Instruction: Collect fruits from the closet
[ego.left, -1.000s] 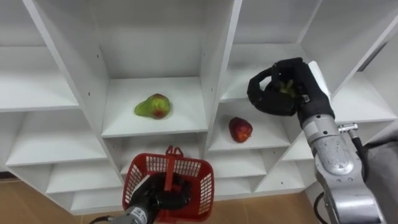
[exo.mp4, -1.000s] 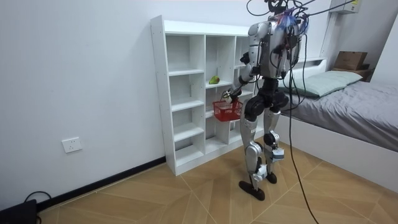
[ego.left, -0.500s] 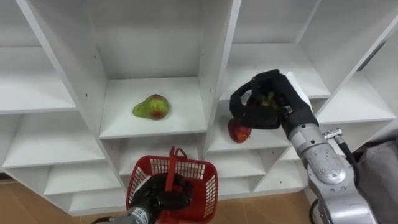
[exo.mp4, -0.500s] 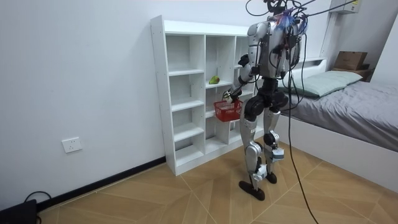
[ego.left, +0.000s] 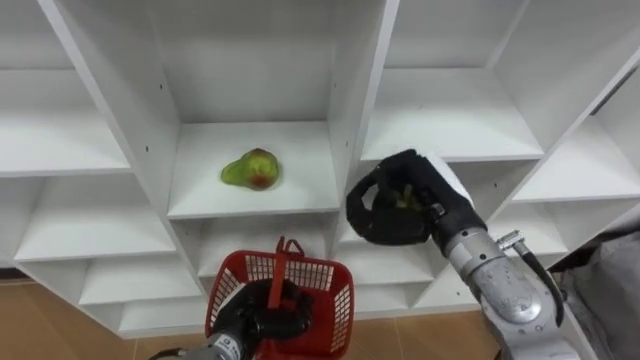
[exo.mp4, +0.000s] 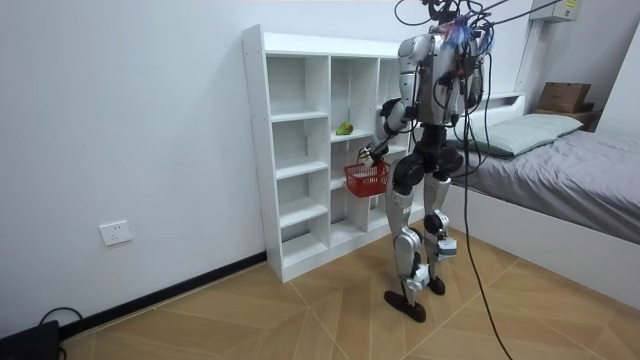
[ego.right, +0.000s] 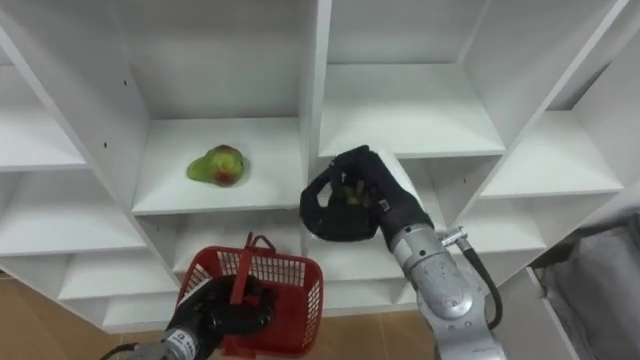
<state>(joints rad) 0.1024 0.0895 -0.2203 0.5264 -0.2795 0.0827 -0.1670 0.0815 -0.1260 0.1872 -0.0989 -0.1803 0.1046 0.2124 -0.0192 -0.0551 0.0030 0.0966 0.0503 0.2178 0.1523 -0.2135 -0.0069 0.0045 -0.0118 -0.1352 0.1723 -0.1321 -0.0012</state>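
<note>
Right hand (ego.left: 385, 218), fingers curled round a small greenish fruit (ego.left: 406, 196), hangs up and right of the red basket (ego.left: 328, 292), which the left hand (ego.left: 256, 322) grips by its handle; green-red fruit (ego.left: 252, 169) lies on the closet shelf (ego.left: 300, 195), up-left.

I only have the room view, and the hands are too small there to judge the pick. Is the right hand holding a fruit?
Observer: Yes. The right hand is curled round a small greenish fruit.
Operator: Ready to drop it?
Observer: Not yet. In the eye views it is higher than the red basket and off its right edge, not over it.
Operator: Anything else to collect?
Observer: A green fruit with a red patch lies on a shelf to that hand's left.
</note>
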